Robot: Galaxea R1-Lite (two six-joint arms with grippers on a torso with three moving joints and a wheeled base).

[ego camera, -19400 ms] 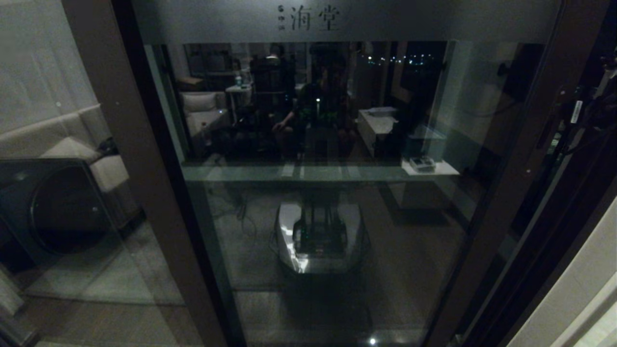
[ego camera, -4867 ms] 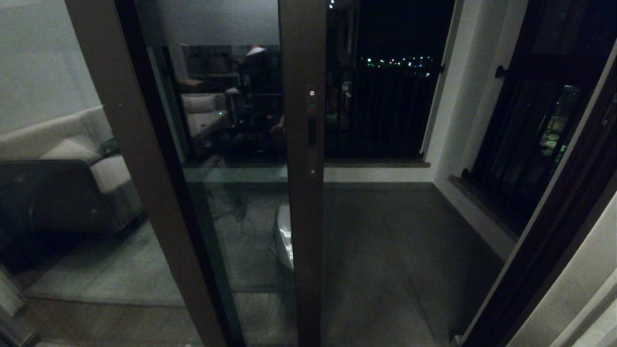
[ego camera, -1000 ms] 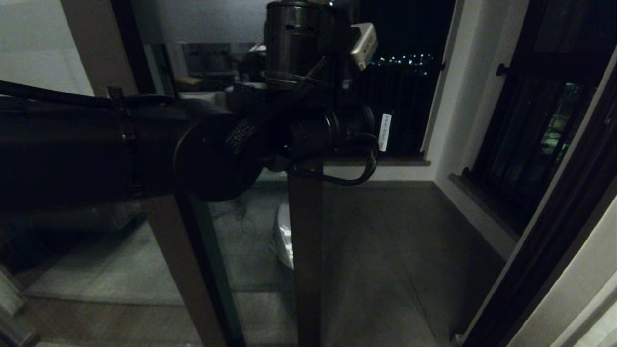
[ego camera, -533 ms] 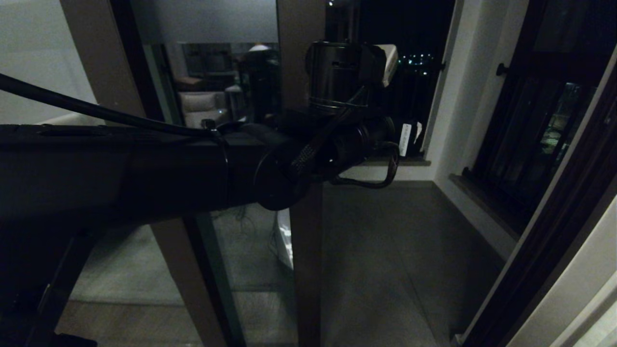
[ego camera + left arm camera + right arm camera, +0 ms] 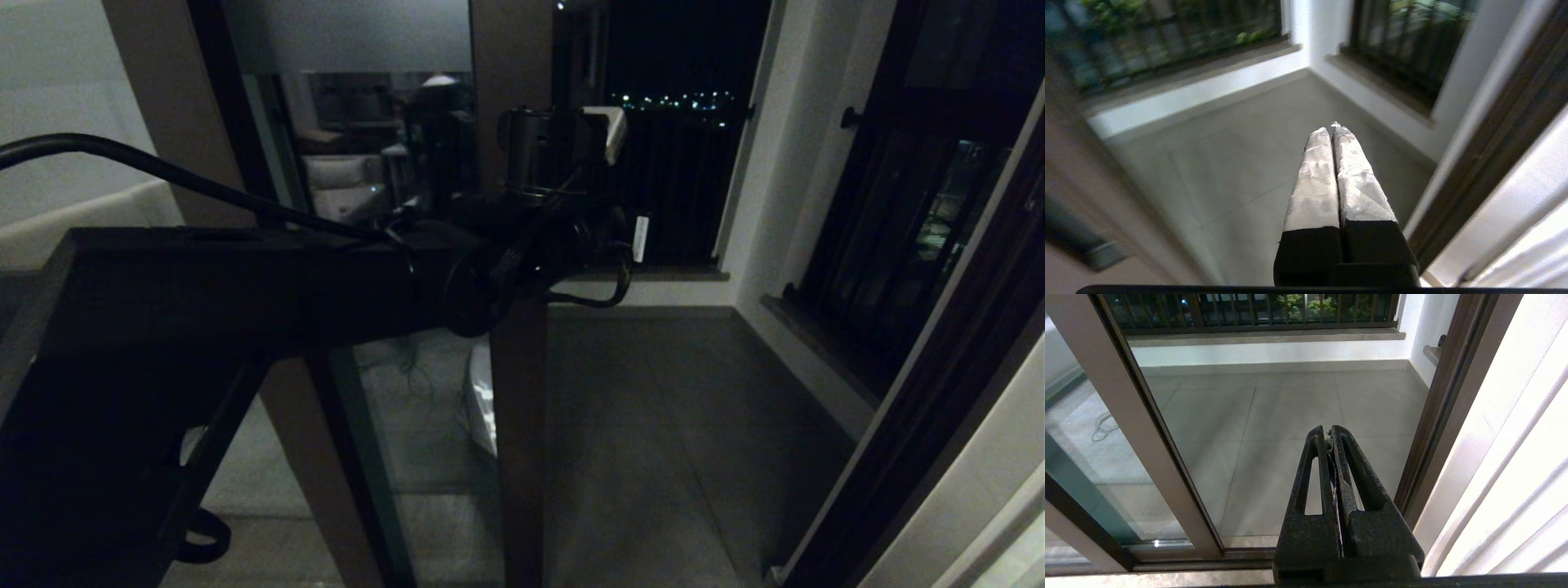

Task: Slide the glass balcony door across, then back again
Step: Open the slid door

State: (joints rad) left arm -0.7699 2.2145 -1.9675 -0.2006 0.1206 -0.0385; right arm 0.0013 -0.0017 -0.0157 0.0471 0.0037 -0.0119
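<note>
The glass balcony door (image 5: 392,245), smooth glazing in a flat brown frame, is standing half slid, its stile (image 5: 518,425) mid-opening beside bare tiled balcony floor (image 5: 669,425). The left end effector (image 5: 1331,128), clenched on nothing, is reaching level past that stile. The right end effector (image 5: 1327,430) is hanging clenched, low.

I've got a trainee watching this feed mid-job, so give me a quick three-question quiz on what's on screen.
1. True or false: the glass balcony door stands fully across the doorway.
2. Which hand is raised by the door's stile: A left hand, B right hand?
3. Fill in: the left hand's fingers are ____.

Key: 1 false, the way to the balcony floor is open; 2 A; 3 shut, holding nothing.
</note>
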